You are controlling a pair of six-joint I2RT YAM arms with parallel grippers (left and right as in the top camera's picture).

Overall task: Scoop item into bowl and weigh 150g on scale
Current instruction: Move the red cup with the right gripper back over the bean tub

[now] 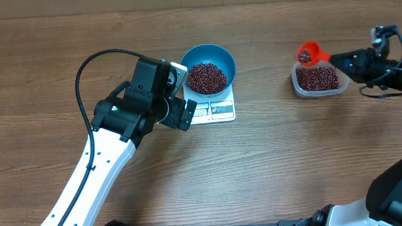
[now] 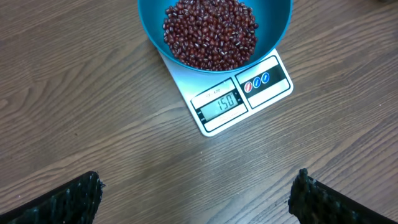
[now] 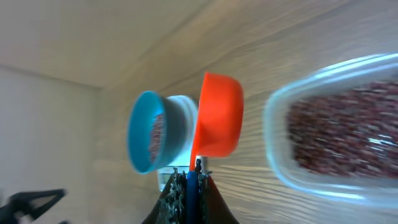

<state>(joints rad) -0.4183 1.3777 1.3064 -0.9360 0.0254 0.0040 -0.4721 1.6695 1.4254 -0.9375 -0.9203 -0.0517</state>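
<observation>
Beans (image 1: 206, 77), small and dark red-brown, lie heaped in the blue bowl (image 1: 229, 64). The bowl sits on the white scale (image 1: 221, 112) near the middle of the worktop (image 1: 270, 164). It covers the far part of the scale and leaves the front strip with the buttons in sight. In the left wrist view the display (image 2: 219, 102) reads 150.

The left arm (image 1: 120, 116) reaches in from the near left. Its jaws stand wide open with nothing between them, just left of the scale and bowl and pointing towards them. In the left wrist view only the two dark fingertips (image 2: 74, 196) show, at the lower corners and well apart, with bare wood between them and the scale ahead of them.

Off to the right, well apart from the scale, a clear plastic tub (image 1: 344, 86) holds more of the beans. The right jaws are shut tight on the blue handle (image 3: 193, 183) of an orange scoop (image 1: 311, 53). The scoop hangs over the tub's far left corner, and the overhead view shows a few beans in its cup. The right wrist view is blurred and shows the scoop side on, between the bowl and the tub.
</observation>
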